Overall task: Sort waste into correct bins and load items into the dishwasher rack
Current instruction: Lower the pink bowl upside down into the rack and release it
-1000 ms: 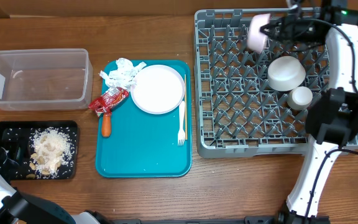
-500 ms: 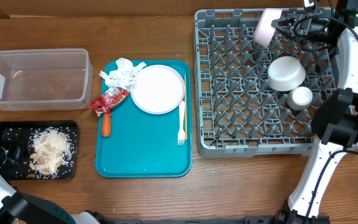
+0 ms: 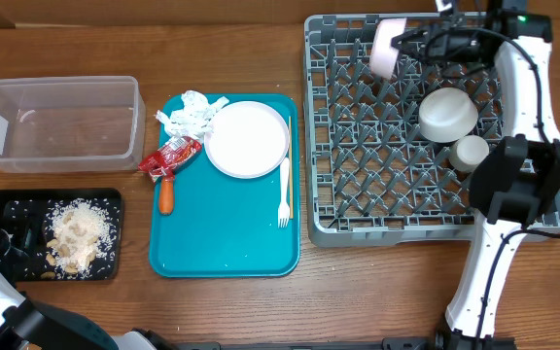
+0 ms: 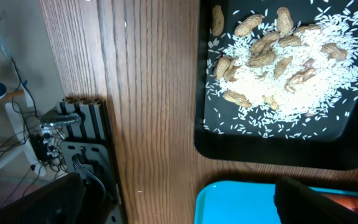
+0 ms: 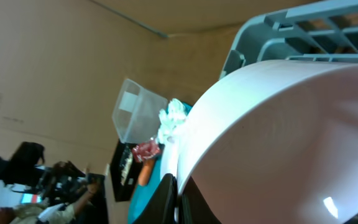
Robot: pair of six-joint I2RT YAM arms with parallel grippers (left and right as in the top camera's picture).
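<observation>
The pink bowl has slid toward 9 o'clock along the far wall of the dishwasher rack since half a second ago. It stands on edge, and the right gripper is clamped on its rim.

At 10 o'clock in the overhead view the clear tub looks empty. Below it, at 8 o'clock, the black tray holds rice and peanuts. The left gripper hangs beside it with fingers spread wide, holding nothing.

On the teal tray near the centre, a crumpled napkin, a red wrapper and a carrot are not yet binned. The white plate and plastic fork lie there too.

In the rack at 3 o'clock sit a white bowl and a small cup. I judge the job roughly half done: the pink bowl needs seating, then the plate, fork and the three pieces of waste.
</observation>
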